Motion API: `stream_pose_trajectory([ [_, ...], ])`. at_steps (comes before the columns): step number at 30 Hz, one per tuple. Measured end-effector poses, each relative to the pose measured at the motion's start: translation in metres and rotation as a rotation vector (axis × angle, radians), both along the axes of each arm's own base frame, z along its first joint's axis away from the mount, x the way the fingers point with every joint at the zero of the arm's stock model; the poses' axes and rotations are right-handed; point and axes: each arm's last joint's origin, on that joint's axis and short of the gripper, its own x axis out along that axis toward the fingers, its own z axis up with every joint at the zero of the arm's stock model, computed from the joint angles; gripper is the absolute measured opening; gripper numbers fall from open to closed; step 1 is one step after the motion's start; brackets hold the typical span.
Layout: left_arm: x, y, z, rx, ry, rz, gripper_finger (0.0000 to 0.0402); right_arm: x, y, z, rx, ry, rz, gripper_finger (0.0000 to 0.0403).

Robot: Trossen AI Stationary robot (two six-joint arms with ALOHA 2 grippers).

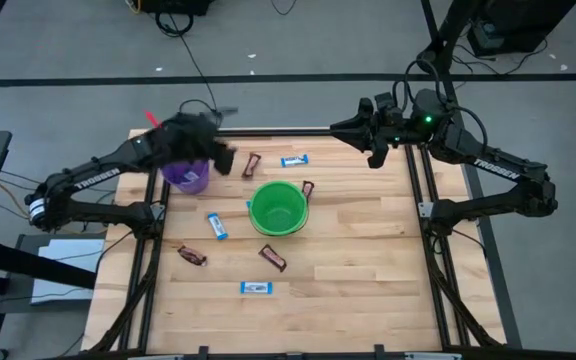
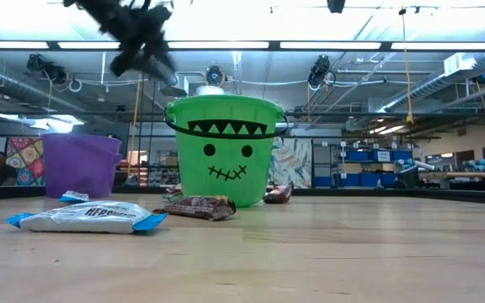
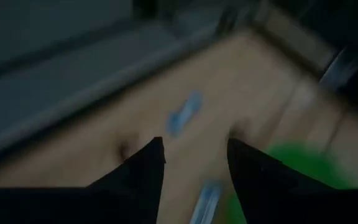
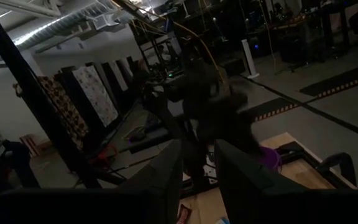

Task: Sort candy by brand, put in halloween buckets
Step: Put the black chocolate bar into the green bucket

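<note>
The table (image 1: 368, 280) spreads out wide under me, and the green bucket (image 1: 276, 208) sits near its middle, the biggest thing on it. The purple bucket (image 1: 187, 176) stands at the far left corner, and my left gripper (image 1: 218, 155) hangs right over that bucket's inner edge, up high. My fingers (image 3: 146, 163) are parted with a clear gap between them, and nothing is held there. My right gripper (image 1: 376, 152) waits above the table's far right edge, well apart from all the candy; its two fingers show a narrow gap with nothing in it.

Now the pieces. A blue candy (image 1: 295, 160) lies on the far edge, between my two grippers, its long axis running across the table, left to right. A brown candy (image 1: 253, 164) lies nearer still to my left fingers, just beside them toward the centre, its long axis pointing roughly toward the front edge. Another blue candy (image 1: 217, 226) rests in front of the purple bucket. Toward the front lie brown ones (image 1: 192, 255) and (image 1: 272, 257), and a blue one (image 1: 256, 288).

My call: the left arm is the nearer one for either far-edge piece, and the reach goes rightward from the purple bucket. For the far blue one I would turn my wrist so the fingers close across its short side.
</note>
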Motion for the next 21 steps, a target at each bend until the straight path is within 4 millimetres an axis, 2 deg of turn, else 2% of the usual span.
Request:
stream_pose_trajectory([
  [5,0.004,0.002,0.056,0.167,-0.307,-0.008,0.0177,0.005,-0.006,-0.004,-0.03,0.018,0.025,0.0105],
  [8,0.001,0.0,0.085,0.232,-0.437,-0.027,0.0177,0.017,-0.016,-0.016,-0.016,0.064,0.09,0.0103],
  [11,-0.004,-0.004,0.106,0.269,-0.521,-0.066,0.0177,0.031,-0.027,-0.029,0.004,0.088,0.18,0.0101],
  [15,-0.007,-0.007,0.118,0.277,-0.548,-0.097,0.0177,0.052,-0.04,-0.034,0.019,0.128,0.31,0.0096],
  [21,-0.007,-0.008,0.116,0.256,-0.527,-0.102,0.0177,0.077,-0.055,-0.015,-0.114,0.23,0.407,0.0093],
])
